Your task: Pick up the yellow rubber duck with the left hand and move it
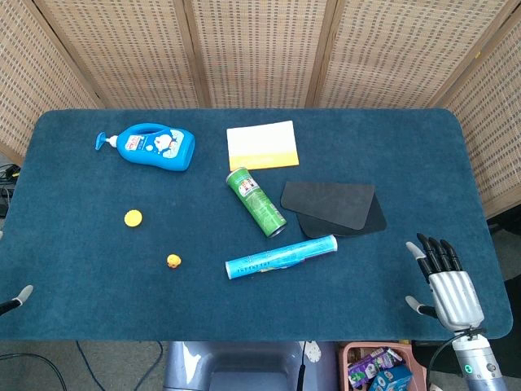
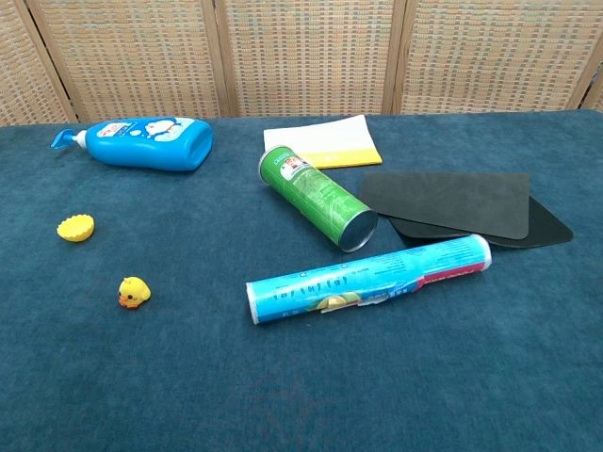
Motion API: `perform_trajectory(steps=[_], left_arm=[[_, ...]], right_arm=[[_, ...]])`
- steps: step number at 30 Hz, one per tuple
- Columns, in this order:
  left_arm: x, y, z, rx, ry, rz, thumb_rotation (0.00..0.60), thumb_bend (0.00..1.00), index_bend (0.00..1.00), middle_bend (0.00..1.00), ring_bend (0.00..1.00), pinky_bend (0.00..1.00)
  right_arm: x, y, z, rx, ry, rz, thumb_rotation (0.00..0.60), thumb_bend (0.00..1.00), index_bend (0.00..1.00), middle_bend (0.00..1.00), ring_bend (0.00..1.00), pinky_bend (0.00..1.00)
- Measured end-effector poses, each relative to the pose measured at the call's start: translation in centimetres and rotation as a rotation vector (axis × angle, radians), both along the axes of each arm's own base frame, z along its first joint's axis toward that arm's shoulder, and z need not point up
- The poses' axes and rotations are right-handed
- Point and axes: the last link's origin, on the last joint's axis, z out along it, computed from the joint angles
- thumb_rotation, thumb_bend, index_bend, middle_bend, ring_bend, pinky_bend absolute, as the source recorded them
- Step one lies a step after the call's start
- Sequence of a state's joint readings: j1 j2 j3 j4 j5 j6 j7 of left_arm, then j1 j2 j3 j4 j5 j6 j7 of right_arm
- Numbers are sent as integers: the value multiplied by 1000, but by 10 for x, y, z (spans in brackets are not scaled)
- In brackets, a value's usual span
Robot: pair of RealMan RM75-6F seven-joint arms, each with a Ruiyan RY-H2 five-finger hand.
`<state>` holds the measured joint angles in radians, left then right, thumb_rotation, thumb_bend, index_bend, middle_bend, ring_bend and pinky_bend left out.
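The small yellow rubber duck (image 1: 173,261) (image 2: 133,293) stands alone on the blue table cloth, front left. Of my left hand (image 1: 16,298) only a pale fingertip shows at the left edge of the head view, far left of the duck and touching nothing. A second pale tip shows higher up on that edge. My right hand (image 1: 444,277) hovers over the front right of the table with its fingers spread and nothing in it. The chest view shows neither hand.
A yellow scalloped cap (image 1: 133,217) lies behind the duck. Farther off are a blue pump bottle (image 1: 152,146), a green can (image 1: 256,201) on its side, a blue tube (image 1: 281,256), black mats (image 1: 334,206) and a yellow-white pad (image 1: 261,145). Wicker screens stand behind.
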<state>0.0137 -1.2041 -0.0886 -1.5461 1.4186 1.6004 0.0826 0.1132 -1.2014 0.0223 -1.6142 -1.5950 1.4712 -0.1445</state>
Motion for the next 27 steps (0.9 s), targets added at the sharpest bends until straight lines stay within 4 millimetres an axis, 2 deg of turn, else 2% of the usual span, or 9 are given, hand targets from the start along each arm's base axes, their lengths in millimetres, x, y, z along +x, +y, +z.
perform_trajectory(steps=[16,22,27], left_arm=[[3,2,-4,-19,2,-14,600,155,13,0,0,0],[8,10,-10,-56,-16,-33,600,155,78,0,0,0],[22,23,-21,-124,8,-81,600,155,100,0,0,0]], right_arm=[[-1,0,1,0,-4,-3,600,98,0,0,0,0],[-2,-2,2,-5,-6,-12,600,98,0,0,0,0],[-3,-2,1,-3,-3,-18,600,99,0,0,0,0]])
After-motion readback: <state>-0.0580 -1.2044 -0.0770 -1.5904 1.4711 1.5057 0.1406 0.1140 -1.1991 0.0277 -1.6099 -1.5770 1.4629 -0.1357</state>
